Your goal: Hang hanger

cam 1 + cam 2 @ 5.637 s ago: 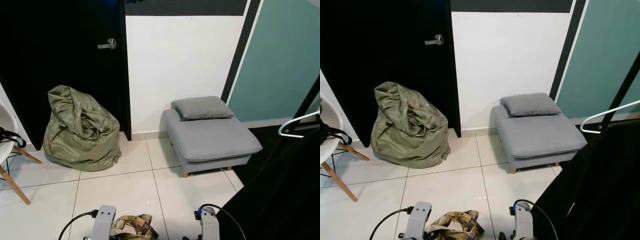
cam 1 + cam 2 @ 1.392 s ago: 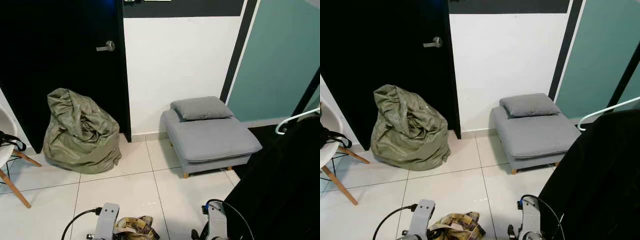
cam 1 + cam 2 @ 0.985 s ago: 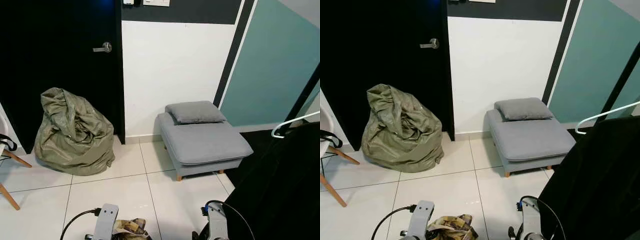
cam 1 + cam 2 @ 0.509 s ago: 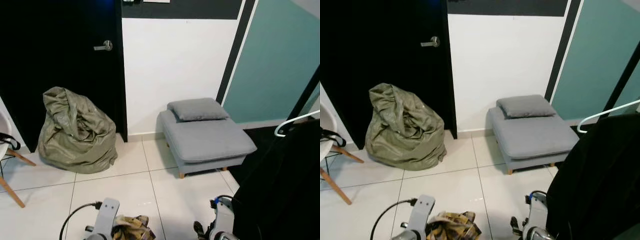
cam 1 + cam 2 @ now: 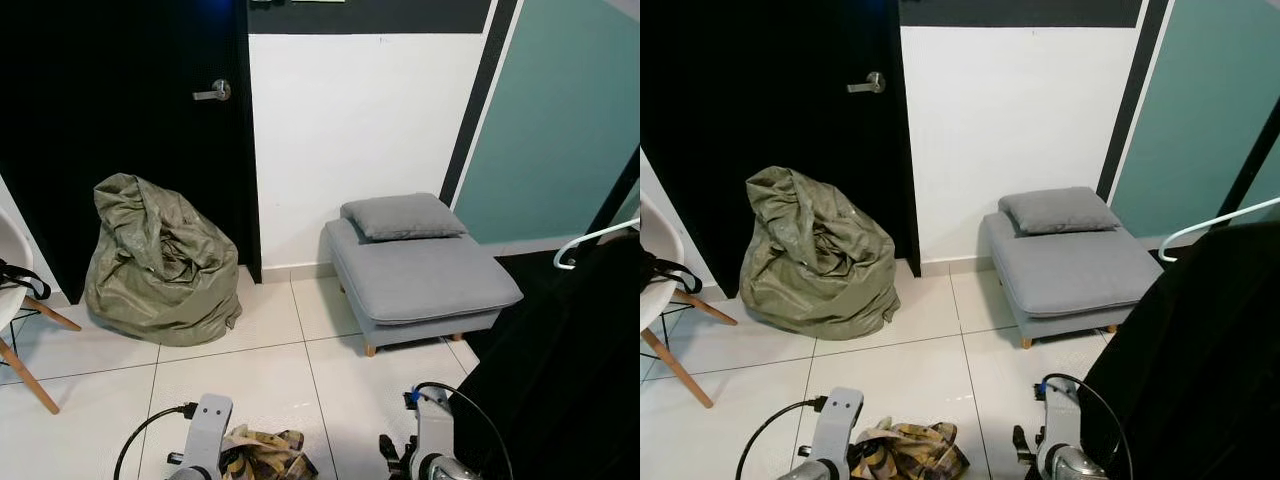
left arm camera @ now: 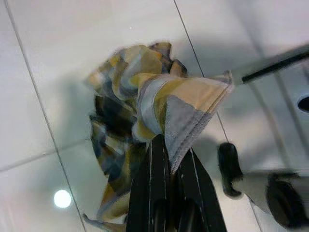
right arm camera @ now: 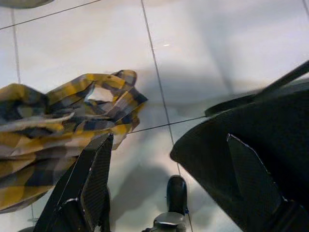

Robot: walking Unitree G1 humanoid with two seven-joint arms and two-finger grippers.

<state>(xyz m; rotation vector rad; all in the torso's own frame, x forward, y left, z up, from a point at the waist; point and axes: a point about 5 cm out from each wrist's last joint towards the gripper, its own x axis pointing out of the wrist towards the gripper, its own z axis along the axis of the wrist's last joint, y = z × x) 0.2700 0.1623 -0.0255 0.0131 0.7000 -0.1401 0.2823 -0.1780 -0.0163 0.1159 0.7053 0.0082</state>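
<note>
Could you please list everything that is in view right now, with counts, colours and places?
plaid garment: one, yellow, grey and dark, pinched by the left tool above the floor
white hanger: one, at the right edge above the black garment
black garment: one, hanging at the right
footstool: one, grey, against the white wall
cushion: one, grey, on the footstool's back end
sack: one, olive green, crumpled, on the floor before the black door
door: one, black, silver handle, on the left
chair: one, white with wooden legs, at the left edge
floor: white tiles
left tool: shut on the plaid garment
right tool: open, over the floor beside the black garment
</note>
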